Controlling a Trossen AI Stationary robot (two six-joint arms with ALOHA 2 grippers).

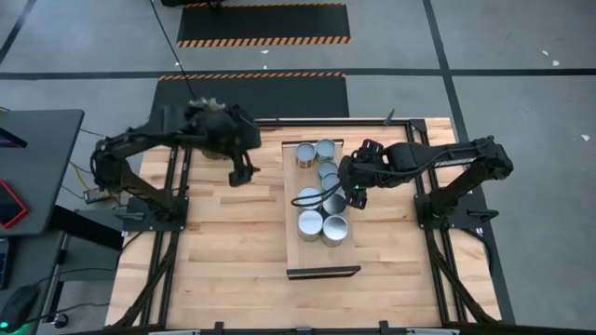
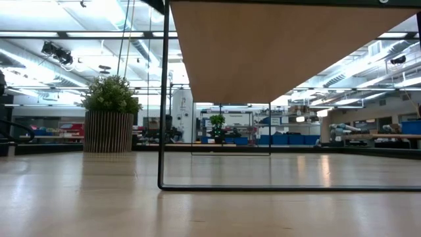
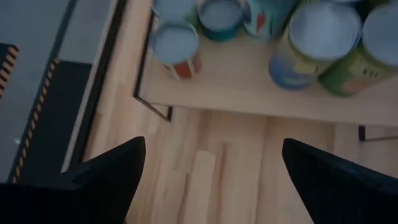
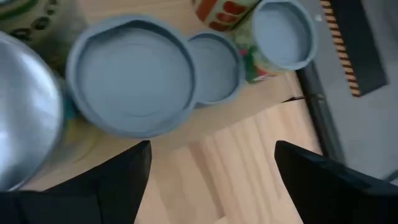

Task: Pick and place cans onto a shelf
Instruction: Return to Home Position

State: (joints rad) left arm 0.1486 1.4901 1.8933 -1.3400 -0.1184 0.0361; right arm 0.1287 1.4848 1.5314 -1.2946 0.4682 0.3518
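Observation:
Several cans (image 1: 320, 191) stand upright on the shelf (image 1: 321, 256), a narrow light-wood board at the table's middle. Their tops are silvery or grey-blue. My left gripper (image 1: 244, 173) hangs open above the tabletop to the left of the shelf; its wrist view shows the open fingers (image 3: 211, 180) over bare planks, with the shelf's edge (image 3: 249, 99) and cans (image 3: 176, 43) beyond. My right gripper (image 1: 356, 197) stands open at the shelf's right side, close to the cans; in its wrist view (image 4: 208, 180) a grey-blue can top (image 4: 134, 78) lies just ahead. The low view shows no gripper.
The shelf stands on a black wire frame (image 2: 162, 99), its underside (image 2: 283, 46) high above the tabletop. A potted green plant (image 2: 110, 115) stands at the table's far left. Bare planks (image 1: 233, 251) lie left of the shelf and toward the near edge.

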